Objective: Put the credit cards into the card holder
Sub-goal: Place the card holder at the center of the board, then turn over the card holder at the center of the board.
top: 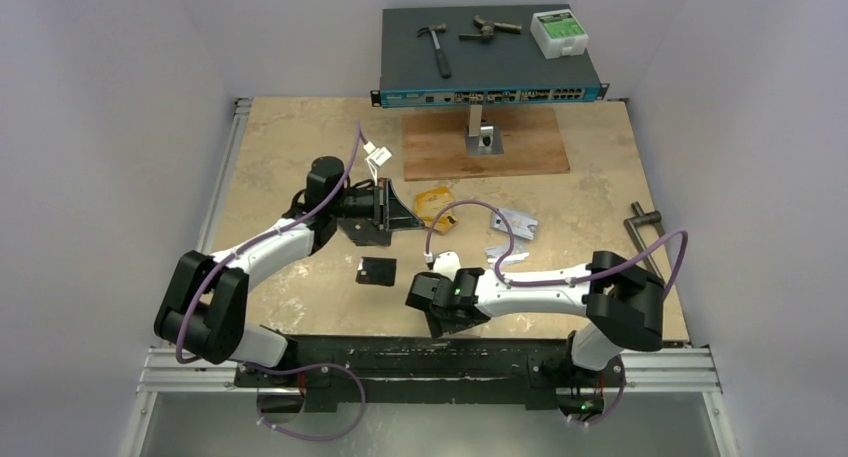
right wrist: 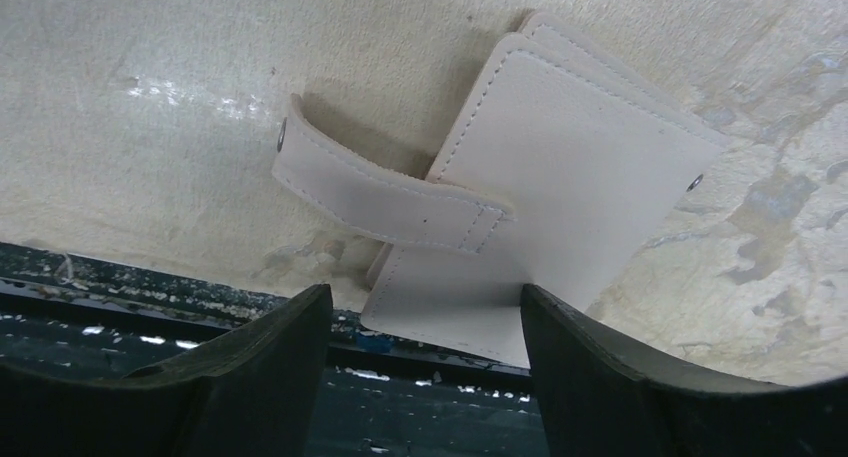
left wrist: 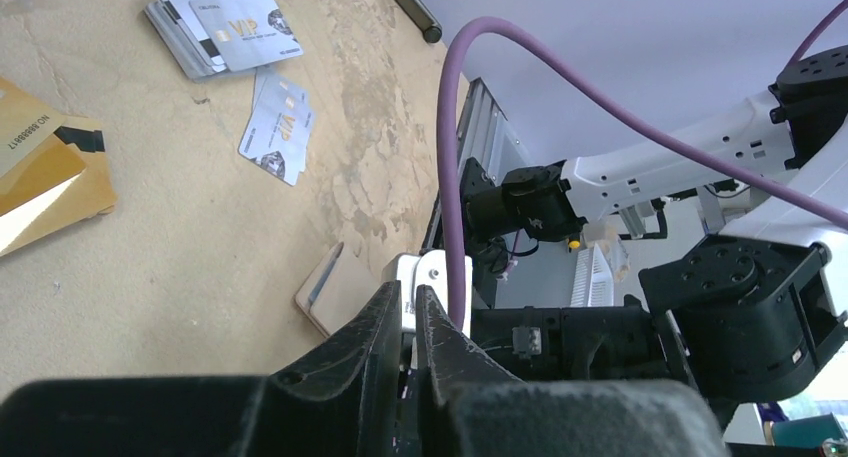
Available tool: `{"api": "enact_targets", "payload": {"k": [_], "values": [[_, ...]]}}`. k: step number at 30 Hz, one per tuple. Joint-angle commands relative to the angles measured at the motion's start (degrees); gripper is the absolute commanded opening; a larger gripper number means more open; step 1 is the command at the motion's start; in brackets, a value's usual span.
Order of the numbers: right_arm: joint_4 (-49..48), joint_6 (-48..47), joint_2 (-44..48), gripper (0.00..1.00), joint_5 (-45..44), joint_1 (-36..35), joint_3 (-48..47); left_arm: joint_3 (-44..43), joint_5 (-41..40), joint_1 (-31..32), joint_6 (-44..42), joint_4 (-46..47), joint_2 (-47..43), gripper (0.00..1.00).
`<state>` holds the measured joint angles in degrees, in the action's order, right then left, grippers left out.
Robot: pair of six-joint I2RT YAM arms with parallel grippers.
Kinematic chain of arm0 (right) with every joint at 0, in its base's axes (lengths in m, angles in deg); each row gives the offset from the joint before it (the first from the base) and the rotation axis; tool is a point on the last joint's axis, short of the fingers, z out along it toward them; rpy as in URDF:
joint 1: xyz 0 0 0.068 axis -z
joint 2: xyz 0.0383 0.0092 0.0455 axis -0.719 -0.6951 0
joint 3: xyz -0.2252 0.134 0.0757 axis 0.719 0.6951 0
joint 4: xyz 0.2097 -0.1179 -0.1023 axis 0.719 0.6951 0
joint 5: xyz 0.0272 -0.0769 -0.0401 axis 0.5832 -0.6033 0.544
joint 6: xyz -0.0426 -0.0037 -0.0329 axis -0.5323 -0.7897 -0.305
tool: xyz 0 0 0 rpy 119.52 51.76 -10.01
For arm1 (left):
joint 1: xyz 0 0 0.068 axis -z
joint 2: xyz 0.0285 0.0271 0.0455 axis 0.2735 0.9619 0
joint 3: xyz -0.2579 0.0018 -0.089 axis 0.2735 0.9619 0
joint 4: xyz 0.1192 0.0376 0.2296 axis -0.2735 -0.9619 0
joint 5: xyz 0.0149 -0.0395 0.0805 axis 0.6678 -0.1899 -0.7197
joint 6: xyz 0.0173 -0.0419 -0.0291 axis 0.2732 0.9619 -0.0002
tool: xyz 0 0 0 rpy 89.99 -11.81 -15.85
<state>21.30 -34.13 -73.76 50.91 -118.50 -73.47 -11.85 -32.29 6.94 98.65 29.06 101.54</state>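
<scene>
Nearest, at the table's front edge: right gripper, jaws spread wide, straddling the near corner of the card holder without clamping it. Card holder folded and lying flat, snap tab undone and curling aside. Left of the card holder, a small black piece. Beyond-left of the card holder, left gripper, jaws almost pressed together, nothing seen between. Farther, beyond-right of the card holder, silvery credit cards, stacked and loose. Straight beyond, orange-gold cards.

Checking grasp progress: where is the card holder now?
Right wrist view: the card holder lies folded on the table, just ahead of the open right gripper.
</scene>
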Motion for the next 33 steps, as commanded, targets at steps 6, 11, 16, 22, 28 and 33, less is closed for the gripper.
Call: {"api": "enact_targets", "payload": {"k": [6,11,16,22,28,33], "values": [[5.24,2.52,-6.99,0.47,-6.24,-3.90,-3.56,-2.39,0.57,-0.66,-1.54,0.56,-1.07,0.09],[6.76,3.45,-10.27,0.36,-7.58,-5.82,-4.26,-2.49,0.76,-0.99,-1.53,0.56,-1.24,0.09],[7.89,5.33,-12.98,0.16,-9.28,-7.87,-4.79,-2.61,0.93,-1.44,-1.44,0.30,-1.37,0.08],[9.39,9.31,-11.75,0.07,-12.99,-8.65,-3.51,-2.99,1.11,-2.01,-1.40,0.13,-1.66,0.08],[3.98,14.31,5.44,0.00,-15.30,-8.17,1.64,-3.34,1.02,-3.11,-1.54,-0.49,-1.95,0.08],[-3.81,17.48,22.53,0.00,-15.68,-6.30,11.11,-3.34,0.85,-3.33,-1.32,-0.45,-1.74,0.08]]}}
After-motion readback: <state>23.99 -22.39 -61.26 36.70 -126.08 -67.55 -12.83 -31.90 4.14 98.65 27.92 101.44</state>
